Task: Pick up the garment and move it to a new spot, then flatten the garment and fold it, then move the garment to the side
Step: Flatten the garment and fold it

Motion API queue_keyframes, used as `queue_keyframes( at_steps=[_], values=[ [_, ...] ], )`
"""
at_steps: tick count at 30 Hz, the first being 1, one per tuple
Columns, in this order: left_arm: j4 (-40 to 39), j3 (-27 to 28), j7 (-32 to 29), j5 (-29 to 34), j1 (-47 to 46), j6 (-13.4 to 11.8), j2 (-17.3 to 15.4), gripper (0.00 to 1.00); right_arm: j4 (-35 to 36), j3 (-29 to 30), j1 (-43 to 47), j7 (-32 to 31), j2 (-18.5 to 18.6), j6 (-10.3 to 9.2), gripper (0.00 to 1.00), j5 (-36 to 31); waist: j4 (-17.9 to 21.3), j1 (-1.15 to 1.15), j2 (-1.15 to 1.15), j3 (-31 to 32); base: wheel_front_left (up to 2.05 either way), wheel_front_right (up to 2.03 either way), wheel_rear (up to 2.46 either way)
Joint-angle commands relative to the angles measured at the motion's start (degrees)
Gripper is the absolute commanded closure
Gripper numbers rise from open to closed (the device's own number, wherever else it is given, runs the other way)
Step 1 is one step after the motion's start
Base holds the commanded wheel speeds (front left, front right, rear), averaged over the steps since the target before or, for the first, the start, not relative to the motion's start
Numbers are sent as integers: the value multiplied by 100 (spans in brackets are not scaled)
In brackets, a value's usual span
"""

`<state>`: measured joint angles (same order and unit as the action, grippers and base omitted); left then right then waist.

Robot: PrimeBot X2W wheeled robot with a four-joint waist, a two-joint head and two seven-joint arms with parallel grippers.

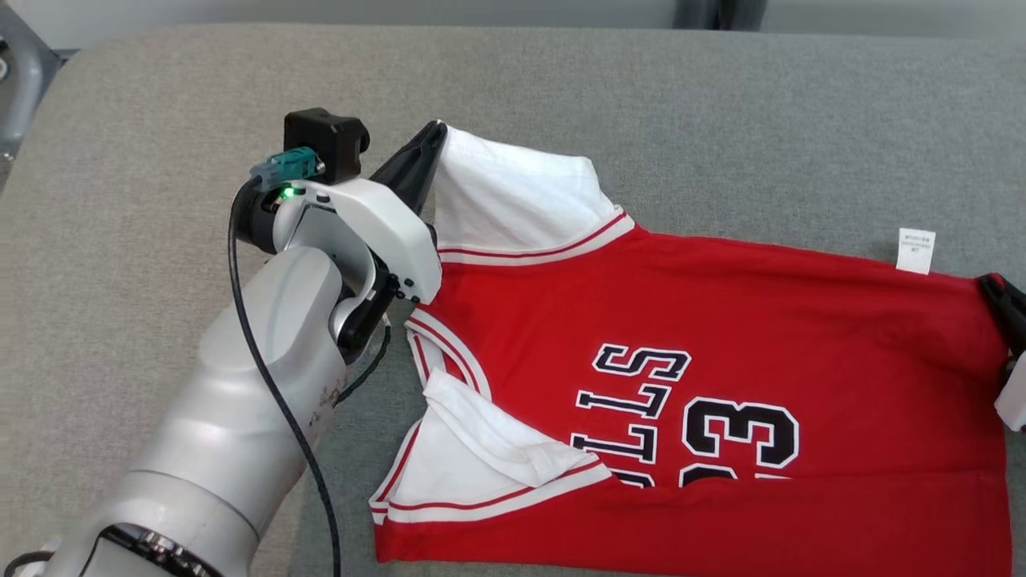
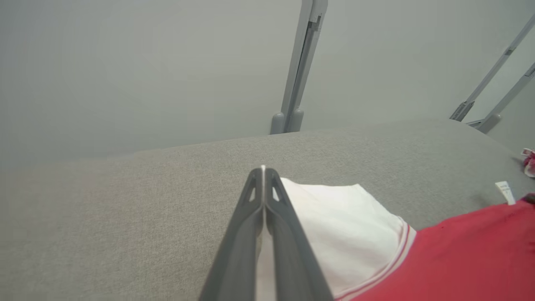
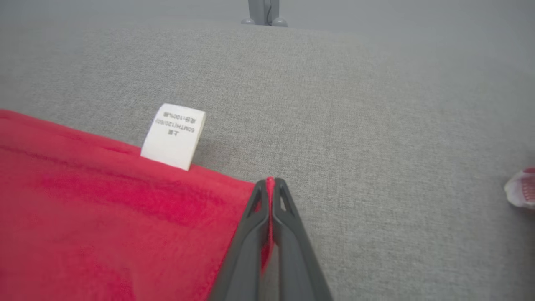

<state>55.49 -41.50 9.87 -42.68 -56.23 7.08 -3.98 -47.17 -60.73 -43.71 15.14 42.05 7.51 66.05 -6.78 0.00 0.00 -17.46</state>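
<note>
I had the left gripper (image 2: pixel 263 170) clamped shut on the red jersey (image 1: pixel 721 320), pinching the tip of its white sleeve (image 2: pixel 342 225) between both fingers, with the body spreading away to that gripper's right across the grey cushion (image 1: pixel 160 120). The right gripper (image 3: pixel 271 183) was likewise closed on the hem corner (a sliver of red showed between its fingers), and the white care label (image 3: pixel 173 136) stuck out just to its left. Between the grippers the jersey lay mostly flat.
</note>
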Motion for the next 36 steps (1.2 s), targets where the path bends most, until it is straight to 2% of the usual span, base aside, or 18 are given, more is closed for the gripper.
queue_keyframes(
  at_steps=[1,4,12,20,36],
  values=[
    [-121,-14,51,-108,129,41,-96,100,-54,19,123,-4,-16,-4,100,-12,-125,0,0,228,0,0,0],
    [-615,-186,48,-354,436,42,-234,100,-129,61,261,-4,-52,-4,100,-51,-190,0,0,435,0,0,0],
    [-1889,-652,-96,-969,1134,34,-1015,100,-291,268,671,-3,-151,-4,100,-177,-310,0,0,889,0,0,0],
    [-2595,-872,-304,-1265,1608,34,-1589,100,-333,422,975,-4,-148,-4,100,-357,-340,0,0,1146,0,0,0],
    [-3252,-1173,-684,-1318,2233,-93,-1993,100,-58,194,1191,-4,167,-4,100,-605,-328,0,0,1233,0,0,0]
  ],
)
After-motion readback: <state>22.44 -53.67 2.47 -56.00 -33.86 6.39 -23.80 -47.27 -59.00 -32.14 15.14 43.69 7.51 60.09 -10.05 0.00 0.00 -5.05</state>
